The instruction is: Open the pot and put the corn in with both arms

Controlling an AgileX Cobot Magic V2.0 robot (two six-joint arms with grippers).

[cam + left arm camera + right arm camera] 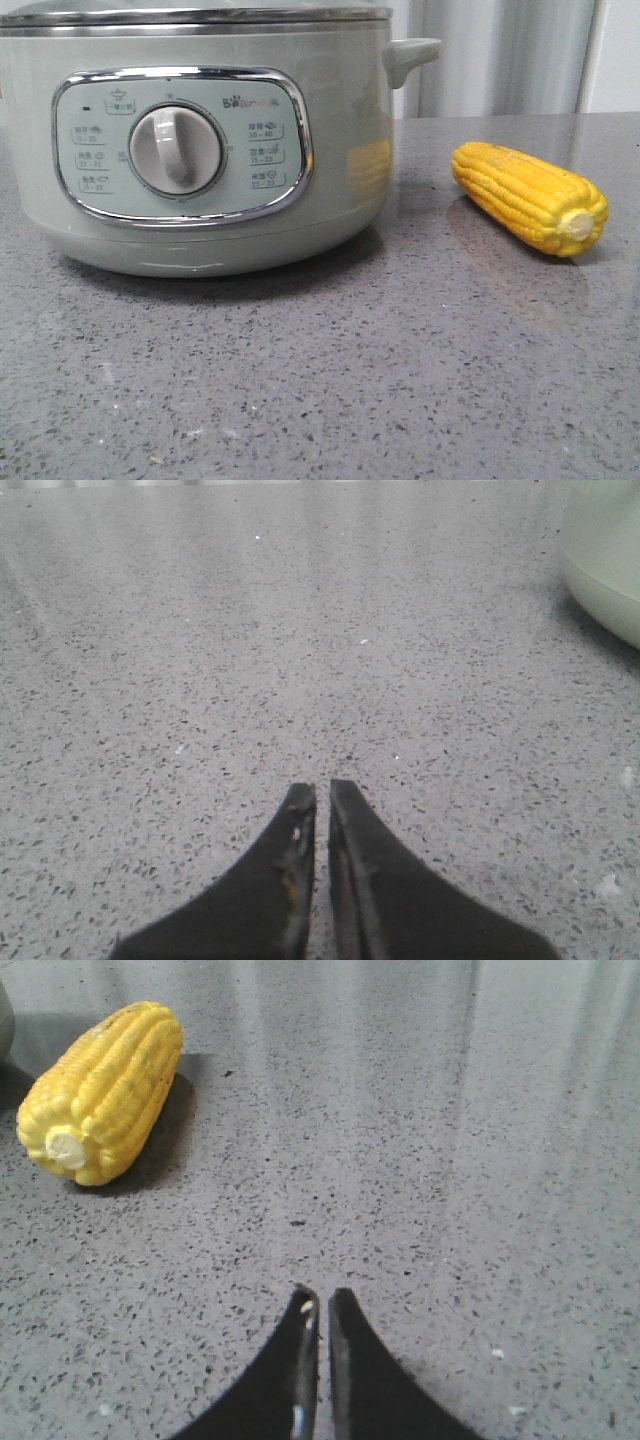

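A pale green electric pot [200,150] with a round dial stands at the left of the front view, its lid [190,14] on and shut. A yellow corn cob [530,197] lies on the grey stone table to its right. The corn also shows in the right wrist view [100,1090]. My right gripper [322,1295] is shut and empty, low over the table, well short of the corn. My left gripper [322,787] is shut and empty over bare table, with the pot's base [605,555] off to one side. Neither gripper shows in the front view.
The pot's side handle [410,55] sticks out toward the corn. A pale curtain or wall hangs behind the table [400,380].
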